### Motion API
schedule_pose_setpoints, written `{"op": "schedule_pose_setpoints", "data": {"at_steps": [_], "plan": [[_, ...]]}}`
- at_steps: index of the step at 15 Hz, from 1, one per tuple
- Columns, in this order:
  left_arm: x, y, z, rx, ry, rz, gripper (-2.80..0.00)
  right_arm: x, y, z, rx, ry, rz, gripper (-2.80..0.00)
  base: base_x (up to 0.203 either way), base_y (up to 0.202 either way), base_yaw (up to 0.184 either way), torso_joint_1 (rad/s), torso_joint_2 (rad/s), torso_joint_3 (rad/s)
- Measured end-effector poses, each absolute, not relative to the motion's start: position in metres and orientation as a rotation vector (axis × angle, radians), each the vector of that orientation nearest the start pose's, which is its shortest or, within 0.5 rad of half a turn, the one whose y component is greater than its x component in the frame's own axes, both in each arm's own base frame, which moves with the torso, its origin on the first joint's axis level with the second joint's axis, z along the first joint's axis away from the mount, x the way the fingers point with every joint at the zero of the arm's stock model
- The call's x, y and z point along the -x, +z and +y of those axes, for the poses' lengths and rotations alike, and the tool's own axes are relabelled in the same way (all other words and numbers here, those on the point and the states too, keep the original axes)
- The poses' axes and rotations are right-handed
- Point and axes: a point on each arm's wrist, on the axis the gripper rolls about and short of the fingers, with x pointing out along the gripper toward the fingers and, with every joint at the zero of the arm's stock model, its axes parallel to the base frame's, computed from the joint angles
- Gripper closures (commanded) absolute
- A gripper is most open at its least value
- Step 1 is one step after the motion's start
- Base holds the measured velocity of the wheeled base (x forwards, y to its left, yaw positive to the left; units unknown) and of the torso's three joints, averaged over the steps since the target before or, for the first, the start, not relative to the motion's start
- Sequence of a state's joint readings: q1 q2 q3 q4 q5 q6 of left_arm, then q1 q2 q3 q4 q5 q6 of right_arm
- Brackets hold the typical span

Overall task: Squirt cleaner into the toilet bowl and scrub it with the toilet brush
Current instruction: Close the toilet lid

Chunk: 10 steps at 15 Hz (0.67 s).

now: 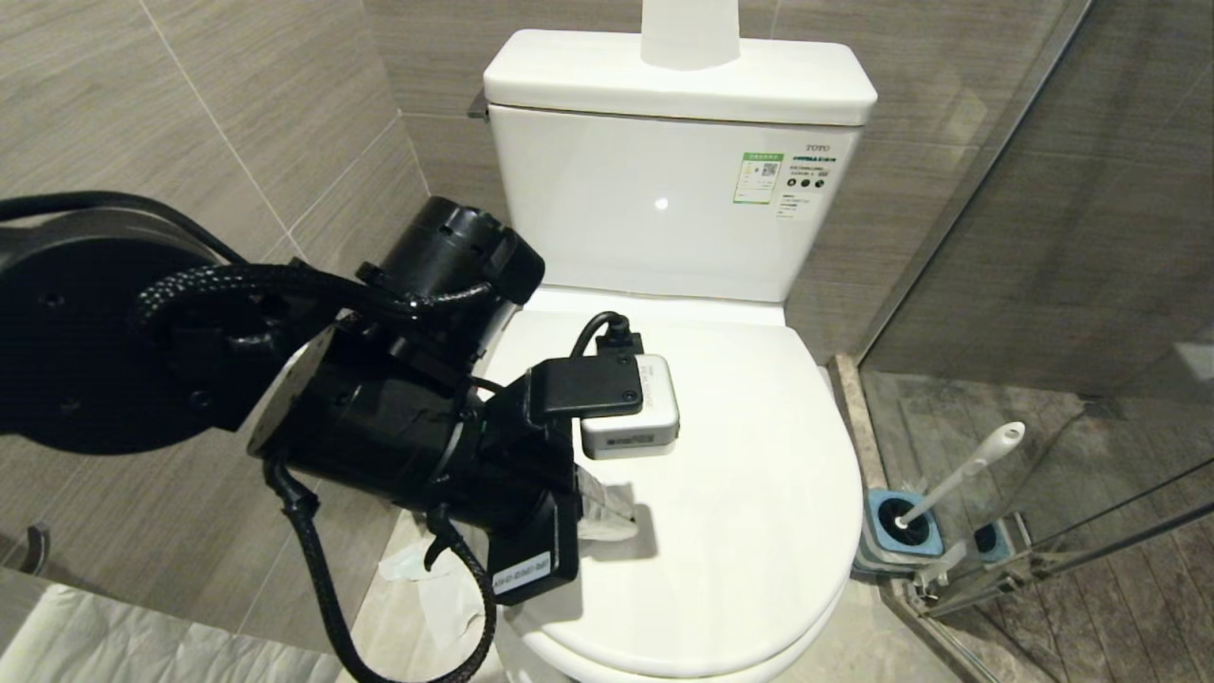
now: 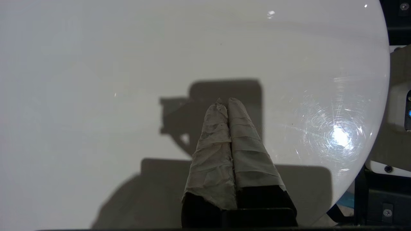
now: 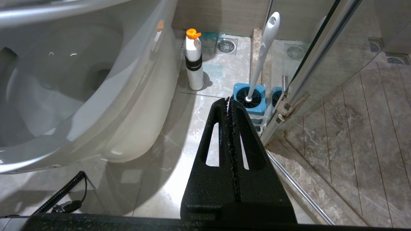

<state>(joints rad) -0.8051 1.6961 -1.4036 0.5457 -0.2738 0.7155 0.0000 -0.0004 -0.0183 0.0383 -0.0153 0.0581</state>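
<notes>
The toilet's white lid [image 1: 749, 493] is down, so the inside of the toilet bowl is hidden; the right wrist view shows only the bowl's outer ceramic side [image 3: 122, 106]. My left gripper [image 1: 621, 524] hovers over the lid's left half, its tape-wrapped fingers [image 2: 247, 138] pressed together and empty. The toilet brush [image 1: 963, 470] stands in its blue-topped holder [image 1: 887, 541] on the floor to the right. A white cleaner bottle with an orange cap [image 3: 194, 64] stands beside the toilet. My right gripper [image 3: 228, 100] hangs low, shut, short of the brush holder [image 3: 239, 93].
A glass shower door [image 1: 1043, 285] with a metal frame [image 3: 308, 61] closes off the right side, close to the brush. The tank [image 1: 664, 190] stands behind the lid against the tiled wall. Crumpled paper [image 1: 417, 569] lies on the floor at the left.
</notes>
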Motion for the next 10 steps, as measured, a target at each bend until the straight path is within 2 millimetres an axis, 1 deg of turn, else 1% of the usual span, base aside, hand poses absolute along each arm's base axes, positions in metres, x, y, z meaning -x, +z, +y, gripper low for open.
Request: {"op": "schedule_pose_setpoints", "data": {"at_steps": [5, 10], "plan": [[-0.206, 0.217, -0.225, -0.856, -1.301, 0.541, 0.00, 0.024, 0.077, 0.000, -0.058, -0.016, 0.019, 0.00, 0.000, 0.000, 0.000, 0.000, 0.00, 0.000], [-0.215, 0.191, -0.245, -0.877, -1.322, 0.569, 0.00, 0.024, 0.077, 0.000, -0.058, -0.016, 0.019, 0.00, 0.000, 0.000, 0.000, 0.000, 0.00, 0.000]]}}
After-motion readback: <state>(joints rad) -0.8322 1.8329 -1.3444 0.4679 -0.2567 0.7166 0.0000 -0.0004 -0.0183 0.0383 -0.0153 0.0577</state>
